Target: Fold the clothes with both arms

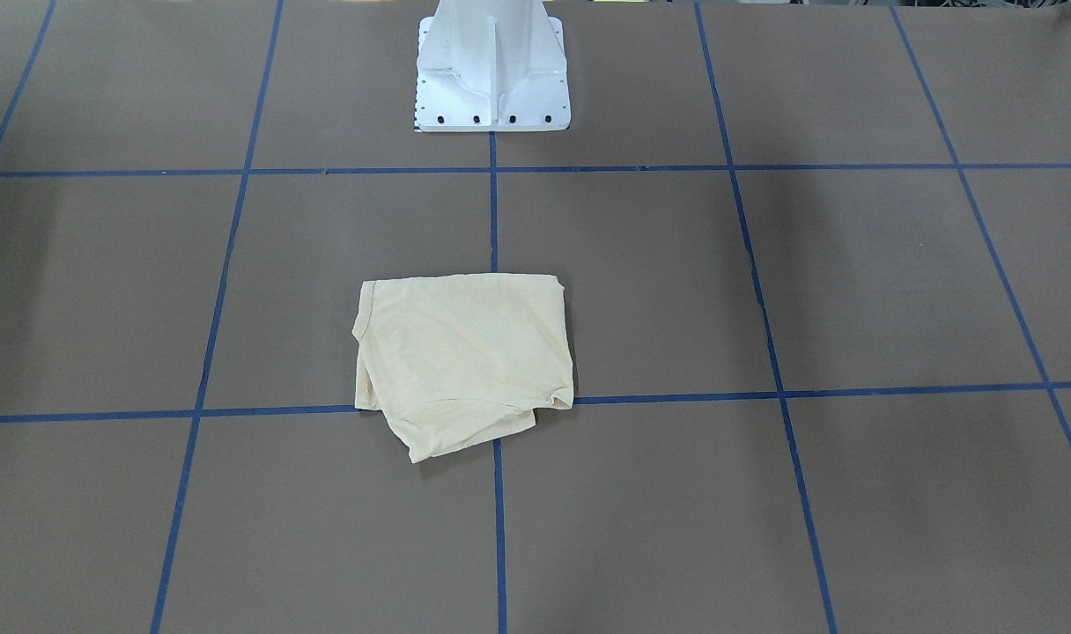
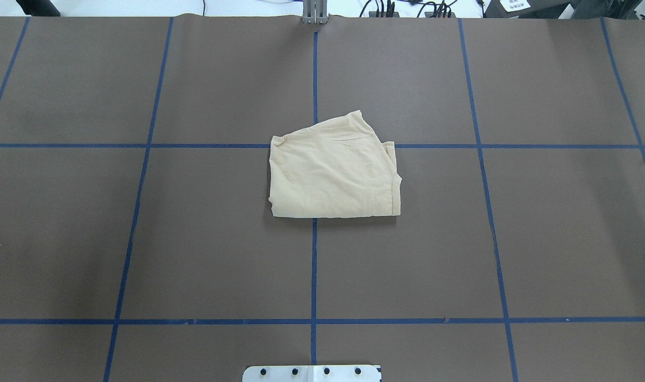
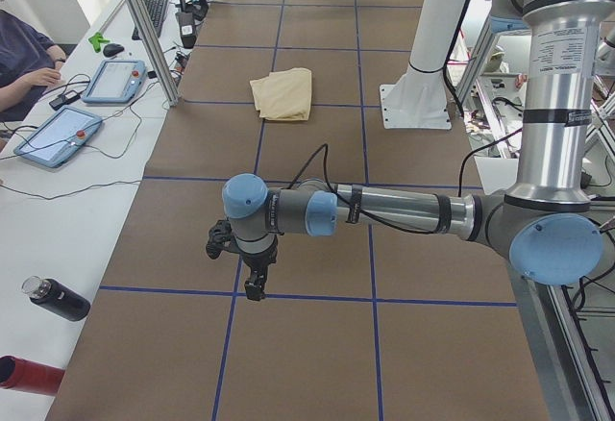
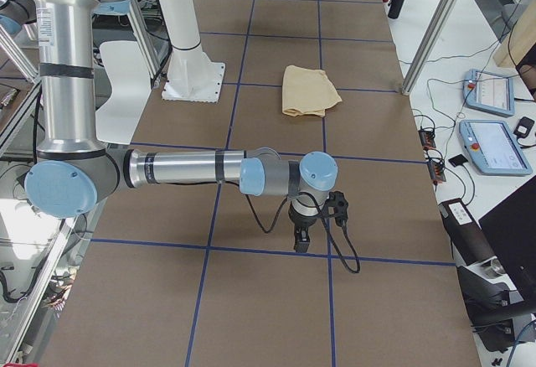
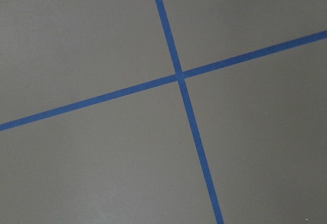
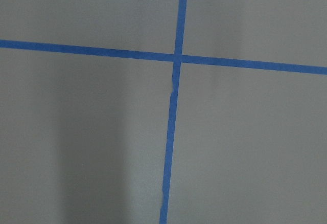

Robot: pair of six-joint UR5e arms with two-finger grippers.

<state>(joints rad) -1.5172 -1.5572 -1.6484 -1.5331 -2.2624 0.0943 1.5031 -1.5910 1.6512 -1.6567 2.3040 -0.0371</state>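
Observation:
The pale cream-yellow shirt [image 1: 465,352] lies folded into a small, roughly square bundle at the middle of the table, with no print showing; it also shows in the overhead view [image 2: 333,175] and both side views [image 3: 283,94] [image 4: 308,90]. No arm is near it. My left gripper [image 3: 252,282] hangs over the table far from the shirt, seen only in the left side view. My right gripper [image 4: 300,240] hangs over the opposite end, seen only in the right side view. I cannot tell whether either is open or shut. Both wrist views show only brown table and blue tape crossings.
The white pedestal base [image 1: 491,79] stands at the robot's edge of the table [image 2: 312,373]. Blue tape lines grid the brown table [image 2: 142,239]. Beside the table are teach pendants [image 3: 115,80] [image 4: 494,145], a black bottle [image 3: 58,298] and a seated operator [image 3: 19,56].

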